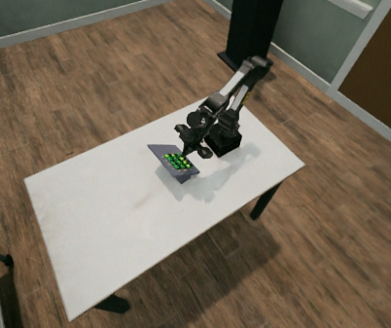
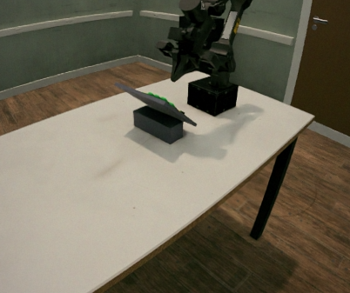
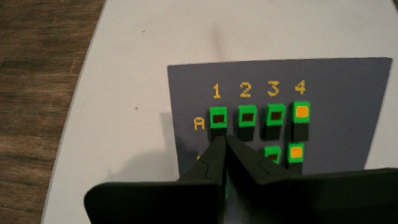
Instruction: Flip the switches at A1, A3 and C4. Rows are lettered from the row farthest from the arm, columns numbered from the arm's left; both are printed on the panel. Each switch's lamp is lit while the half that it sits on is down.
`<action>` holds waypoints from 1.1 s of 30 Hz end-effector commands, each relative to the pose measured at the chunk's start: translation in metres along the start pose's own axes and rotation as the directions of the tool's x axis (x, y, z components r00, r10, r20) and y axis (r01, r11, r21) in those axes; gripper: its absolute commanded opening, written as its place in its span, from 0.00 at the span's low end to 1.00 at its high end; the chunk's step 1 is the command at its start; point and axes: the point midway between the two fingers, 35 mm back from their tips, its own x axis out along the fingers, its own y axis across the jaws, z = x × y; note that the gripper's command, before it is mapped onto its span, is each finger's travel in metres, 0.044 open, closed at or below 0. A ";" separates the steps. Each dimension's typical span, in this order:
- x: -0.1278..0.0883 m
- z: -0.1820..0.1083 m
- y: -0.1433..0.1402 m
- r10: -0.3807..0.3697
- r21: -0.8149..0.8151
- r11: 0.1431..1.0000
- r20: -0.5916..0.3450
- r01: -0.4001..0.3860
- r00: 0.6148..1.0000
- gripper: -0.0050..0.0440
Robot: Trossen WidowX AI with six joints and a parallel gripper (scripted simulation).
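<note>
The slanted purple switch panel [image 1: 171, 164] stands on a dark block on the white table, also in the side view [image 2: 155, 102]. In the wrist view the panel [image 3: 280, 115] shows row A under the numbers 1 to 4. Switches A1 [image 3: 218, 121], A2 and A3 [image 3: 275, 121] have dark lamps; A4 [image 3: 301, 119] has a lit orange lamp. B4 [image 3: 296, 153] is lit too. My gripper [image 3: 224, 143] [image 1: 187, 149] is shut and empty, its tips just at the near edge of A1. It hangs over the panel's near side, [image 2: 175, 76]. Row C is hidden behind the fingers.
The arm's black base [image 1: 224, 142] stands right behind the panel, near the table's far edge. A black pillar [image 1: 254, 17] rises behind the table. The table's left edge shows in the wrist view [image 3: 75, 125].
</note>
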 end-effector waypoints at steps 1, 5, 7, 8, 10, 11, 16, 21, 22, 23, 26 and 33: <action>0.022 -0.001 0.000 0.003 -0.001 1.000 -0.021 -0.003 1.000 0.10; 0.022 0.002 0.000 0.003 0.000 1.000 -0.014 -0.003 1.000 0.10; 0.021 0.004 0.000 0.004 0.000 1.000 -0.009 -0.004 1.000 0.10; 0.022 0.003 0.000 0.003 -0.001 1.000 -0.011 -0.003 1.000 0.09; 0.028 -0.001 0.000 0.003 -0.001 1.000 -0.022 -0.003 1.000 0.09; 0.030 -0.001 0.000 0.003 -0.001 1.000 -0.022 -0.003 1.000 0.09; 0.033 -0.001 0.000 0.002 -0.002 1.000 -0.022 -0.002 1.000 0.05; 0.038 -0.001 0.000 0.002 -0.001 1.000 -0.022 -0.002 1.000 0.00; 0.039 -0.001 0.000 0.002 -0.001 1.000 -0.022 -0.002 1.000 0.00; 0.041 -0.001 0.000 0.002 -0.001 1.000 -0.022 -0.002 1.000 0.00; 0.046 -0.001 0.000 0.002 -0.001 1.000 -0.021 -0.002 1.000 0.00; 0.046 0.002 0.000 0.003 -0.001 1.000 -0.016 -0.003 1.000 0.00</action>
